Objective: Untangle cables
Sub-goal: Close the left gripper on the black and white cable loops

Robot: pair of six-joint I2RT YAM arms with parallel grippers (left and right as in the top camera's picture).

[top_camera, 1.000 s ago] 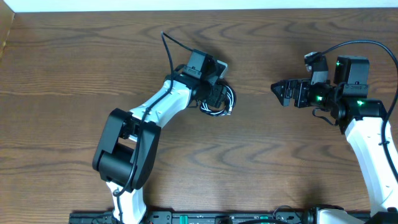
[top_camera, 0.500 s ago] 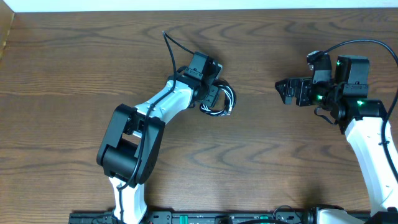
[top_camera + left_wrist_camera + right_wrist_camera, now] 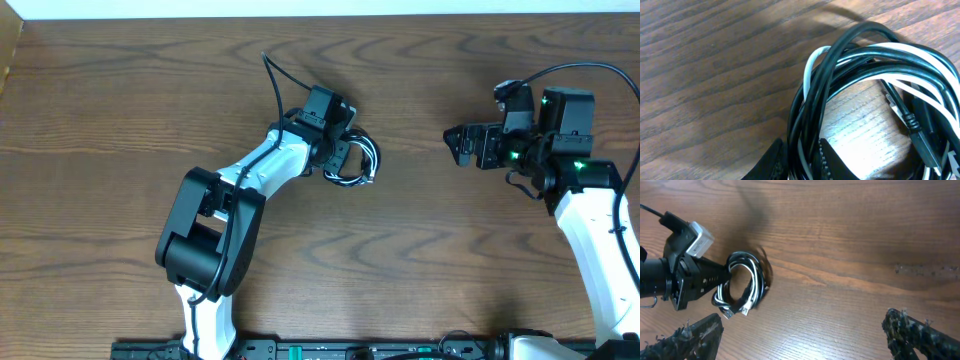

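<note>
Your left gripper [image 3: 800, 162] has its jaws drawn nearly together on the left side of the cables [image 3: 865, 65]. Black and white strands run straight through the narrow gap between the fingers, so you have a pinch on the bundle, not an empty close. I judge the reason for taking only that edge to be anchoring: with one side of the coil pinned, the rest lies exposed for the other arm to work on. From the wrist view I cannot tell whether every strand in the gap is clamped or some merely pass through.

Moving outward, the cables are one small coil, black and white cords looped over each other, lying flat on the table [image 3: 150, 80]. It sits close to the centre line and about midway between near and far. The plug ends [image 3: 729, 314] poke out at the coil's near side, away from your grip. Nothing looks separated yet, so the untangling is at its start.

Further out, your right gripper [image 3: 452, 147] stands well apart on the right of the table, jaws spread wide and holding nothing. It points left toward the coil, which fits an arm waiting to come in and draw a free end away while the left one holds.
</note>
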